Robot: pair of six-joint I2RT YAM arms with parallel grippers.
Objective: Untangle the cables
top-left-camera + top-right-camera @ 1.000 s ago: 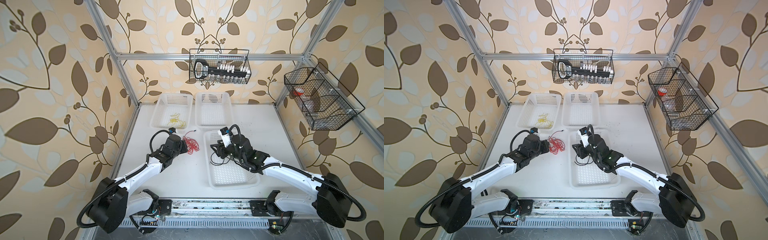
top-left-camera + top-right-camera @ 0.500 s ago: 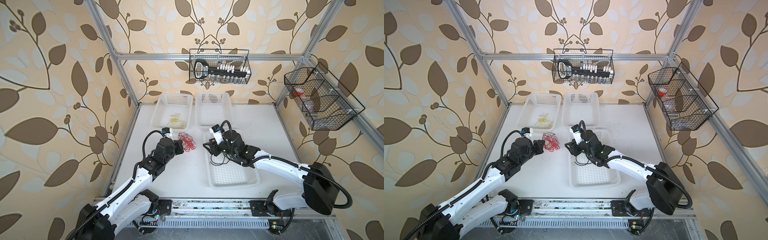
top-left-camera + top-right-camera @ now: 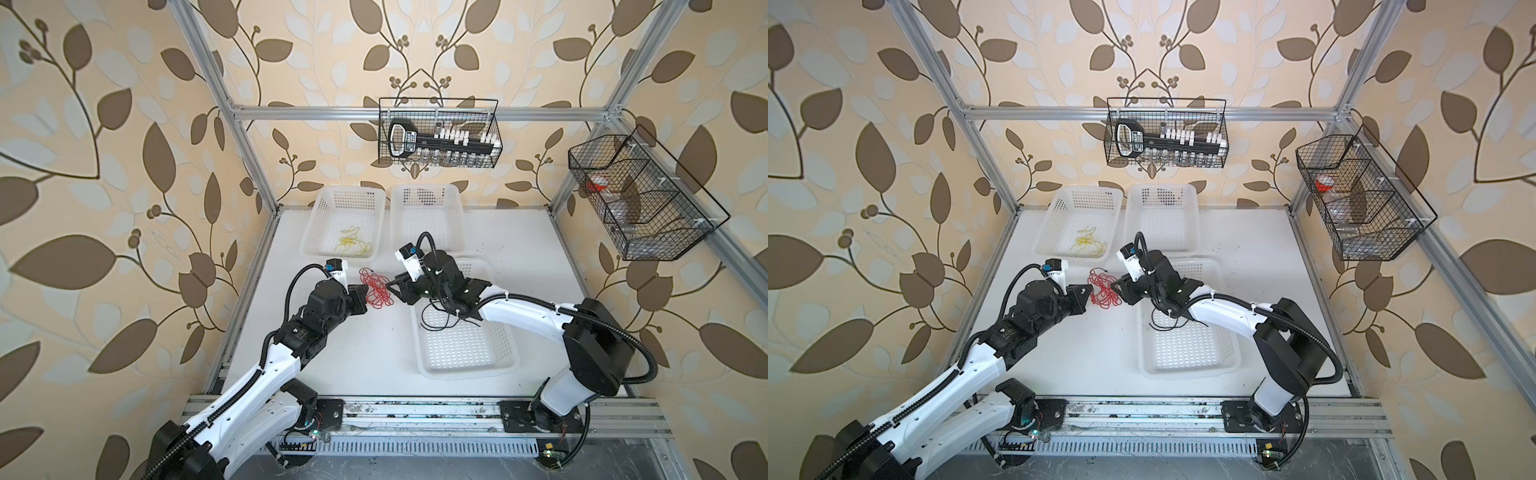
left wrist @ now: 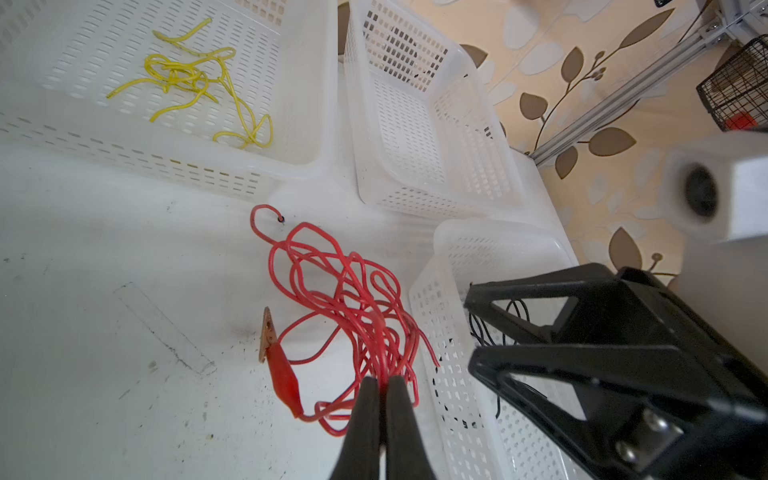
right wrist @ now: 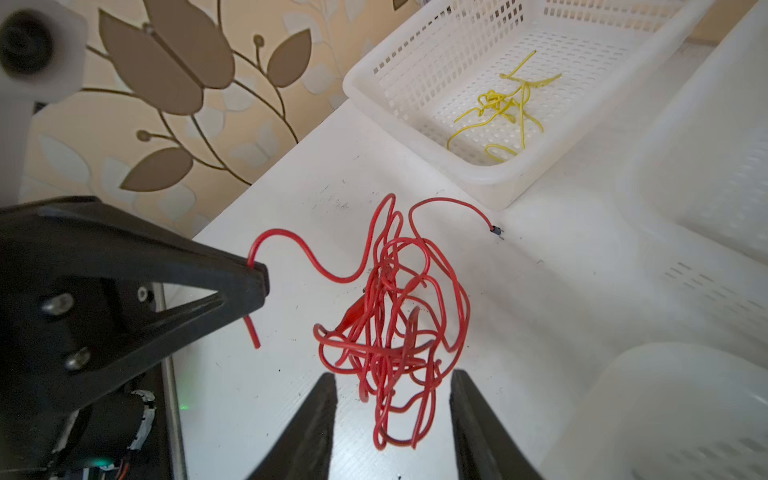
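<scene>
Clip clearest in left wrist view

Desk: white top, scuffed, peppered with dark specks. We count three white perforated baskets standing directly on it. Landmark: near basket. Just beyond it stands the middle basket; beyond and to the landmark's left, the left basket. Red cable is bunched just beside the near basket's far left corner; we cannot tell how much of it rests on the desk.
</scene>
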